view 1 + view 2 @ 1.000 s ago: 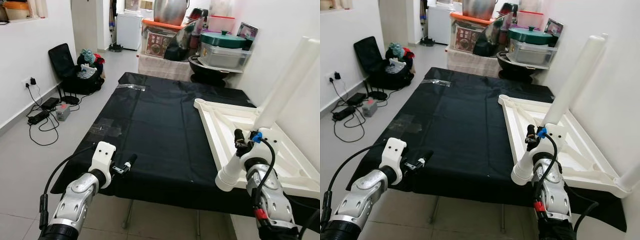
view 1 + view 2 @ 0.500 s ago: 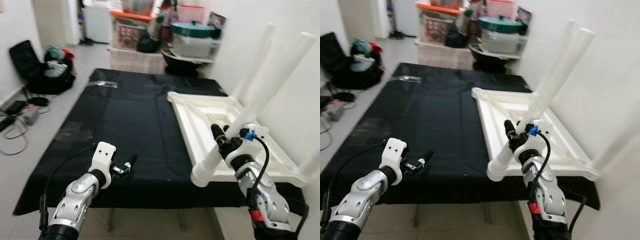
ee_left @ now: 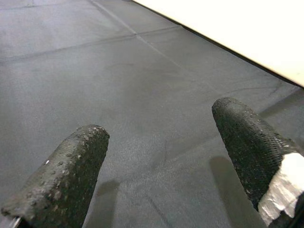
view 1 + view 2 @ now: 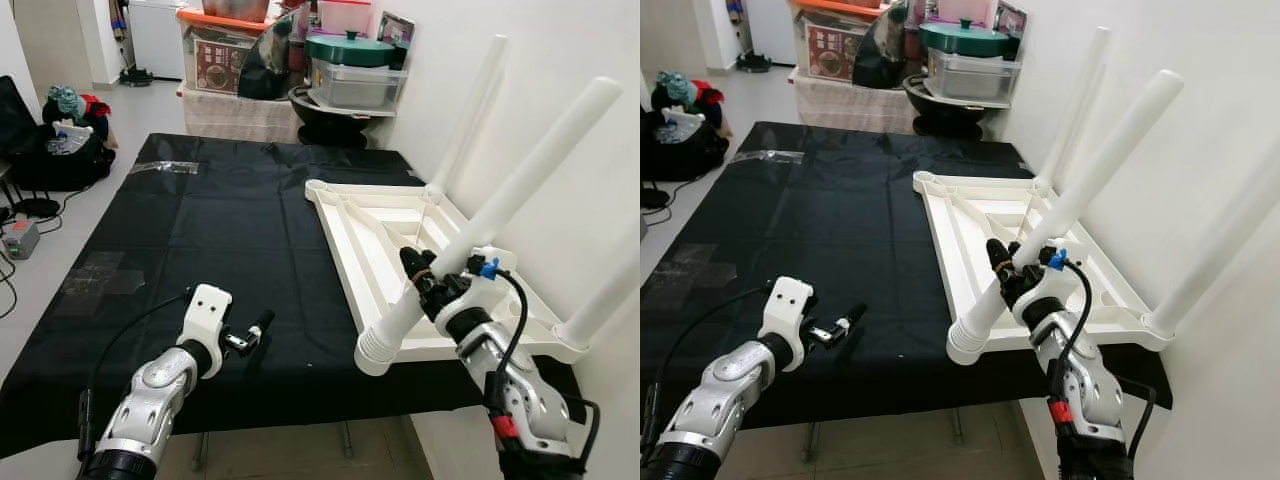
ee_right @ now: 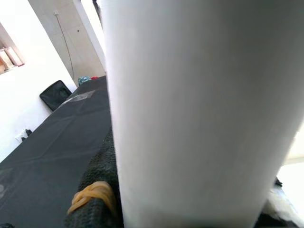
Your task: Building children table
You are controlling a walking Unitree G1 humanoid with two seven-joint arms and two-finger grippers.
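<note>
A white children's table top (image 4: 370,240) lies upside down on the right side of a black-covered table (image 4: 200,220). Two white legs stand fitted in it, one at the far corner (image 4: 465,110) and one at the near right corner (image 4: 600,300). My right gripper (image 4: 425,275) is shut on a third white leg (image 4: 510,185), held tilted with its ribbed lower end (image 4: 375,350) over the top's near edge. In the right wrist view the leg (image 5: 199,104) sits against a black finger (image 5: 97,190). My left gripper (image 4: 255,330) hovers open over bare cloth, its fingers (image 3: 66,175) wide apart.
A white wall (image 4: 600,60) runs close along the right. Storage boxes and pots (image 4: 350,75) are stacked beyond the table's far end. A bag (image 4: 60,140) lies on the floor at the left. Tape patches (image 4: 100,278) mark the cloth.
The camera has swung to the right, bringing the table top and the far fitted leg into full view. My right gripper still holds the leg, now nearer the top's front edge. The left arm is unchanged.
</note>
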